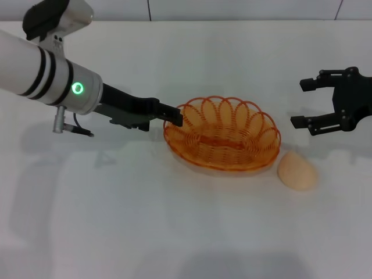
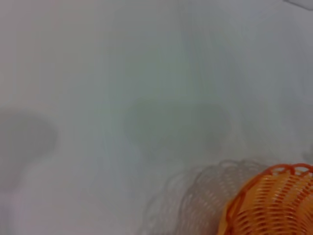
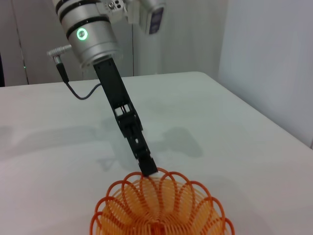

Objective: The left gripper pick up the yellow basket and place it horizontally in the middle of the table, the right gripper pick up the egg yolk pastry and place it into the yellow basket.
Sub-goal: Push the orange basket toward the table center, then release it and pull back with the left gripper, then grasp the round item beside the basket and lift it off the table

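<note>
The yellow basket rests upright in the middle of the table, its long side running left to right. My left gripper reaches in from the left, and its fingertips are opening at the basket's left rim. The right wrist view shows this gripper at the rim of the basket. A corner of the basket shows in the left wrist view. The egg yolk pastry lies on the table just right of the basket. My right gripper hangs open and empty above and behind the pastry.
The white table continues bare in front of the basket and to its left. A grey cable and plug hang under the left arm. The table's far edge meets a wall.
</note>
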Controlling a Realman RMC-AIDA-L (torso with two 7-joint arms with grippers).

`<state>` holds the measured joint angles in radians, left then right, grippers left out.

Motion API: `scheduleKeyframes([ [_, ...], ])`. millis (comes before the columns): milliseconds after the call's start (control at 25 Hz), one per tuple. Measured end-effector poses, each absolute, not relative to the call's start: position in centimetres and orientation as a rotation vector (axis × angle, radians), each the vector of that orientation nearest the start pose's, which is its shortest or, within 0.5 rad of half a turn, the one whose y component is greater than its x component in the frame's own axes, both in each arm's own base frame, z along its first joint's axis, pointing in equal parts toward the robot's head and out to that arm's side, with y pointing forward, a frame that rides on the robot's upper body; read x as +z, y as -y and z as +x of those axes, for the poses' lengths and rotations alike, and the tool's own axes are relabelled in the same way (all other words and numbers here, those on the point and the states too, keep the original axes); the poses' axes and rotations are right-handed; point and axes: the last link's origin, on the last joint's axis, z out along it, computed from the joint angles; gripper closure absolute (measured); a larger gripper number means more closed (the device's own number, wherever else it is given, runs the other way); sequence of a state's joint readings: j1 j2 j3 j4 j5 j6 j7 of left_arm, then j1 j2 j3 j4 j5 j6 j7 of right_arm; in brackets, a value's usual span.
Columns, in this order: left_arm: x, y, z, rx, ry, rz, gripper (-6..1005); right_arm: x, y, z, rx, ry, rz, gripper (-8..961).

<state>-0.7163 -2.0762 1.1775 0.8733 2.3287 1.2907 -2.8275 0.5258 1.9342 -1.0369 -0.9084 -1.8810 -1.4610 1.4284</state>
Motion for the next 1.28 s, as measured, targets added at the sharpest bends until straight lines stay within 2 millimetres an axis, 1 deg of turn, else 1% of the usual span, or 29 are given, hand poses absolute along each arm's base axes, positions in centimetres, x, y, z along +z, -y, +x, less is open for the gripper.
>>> scheduleKeyframes([
  [80,-3.0,-38.5,-20.3,-0.041,1.711,-2.323,293,5.0,-36.6,23.6,0.348,-0.2,-2.79,124],
  [160,-2.6,-38.1,-20.3,-0.062,1.665,-2.372,115,5.0,-36.5,23.6,0.35,-0.216,-2.79,124],
  [240,-2.0,-37.6,-20.4,-0.086,1.613,-2.416,115,5.0,-36.5,23.7,0.352,-0.234,-2.789,124],
  [320,-1.0,-37.1,-20.6,-0.122,1.532,-2.463,115,5.1,-36.4,23.8,0.352,-0.245,-2.787,124],
  [440,1.3,-36.3,-20.9,-0.218,1.362,-2.522,116,5.1,-36.3,24.0,0.354,-0.26,-2.784,124],
  [480,2.1,-36.0,-21.1,-0.255,1.3,-2.539,116,5.1,-36.2,24.1,0.355,-0.274,-2.782,124],
  [520,3.5,-34.8,-21.5,-0.358,1.111,-2.609,116,5.2,-36.1,24.3,0.359,-0.291,-2.776,124],
  [560,3.5,-34.8,-21.5,-0.358,1.111,-2.609,116,5.2,-36.1,24.3,0.359,-0.291,-2.776,124],
  [680,4.8,-33.0,-22.4,-0.482,0.879,-2.681,117,5.4,-35.9,24.6,0.362,-0.293,-2.773,125],
  [720,5.0,-32.5,-22.7,-0.502,0.826,-2.696,117,5.4,-35.8,24.6,0.361,-0.287,-2.773,125],
  [800,5.3,-31.6,-23.4,-0.509,0.728,-2.742,117,5.4,-35.8,24.7,0.359,-0.281,-2.773,125],
  [960,4.6,-29.6,-24.7,-0.491,0.583,-2.887,117,5.4,-35.8,24.8,0.356,-0.293,-2.763,125],
  [1040,4.1,-28.7,-25.8,-0.49,0.513,-2.939,118,5.4,-35.8,24.9,0.357,-0.298,-2.762,125],
  [1080,4.0,-28.4,-26.6,-0.479,0.496,-2.945,118,5.4,-35.8,24.8,0.358,-0.298,-2.762,125],
  [1120,4.0,-28.3,-26.8,-0.475,0.494,-2.946,118,5.4,-35.8,24.8,0.36,-0.299,-2.762,125],
  [1280,4.3,-27.8,-28.6,-0.442,0.486,-2.924,118,5.2,-35.7,24.8,0.364,-0.305,-2.768,125],
])
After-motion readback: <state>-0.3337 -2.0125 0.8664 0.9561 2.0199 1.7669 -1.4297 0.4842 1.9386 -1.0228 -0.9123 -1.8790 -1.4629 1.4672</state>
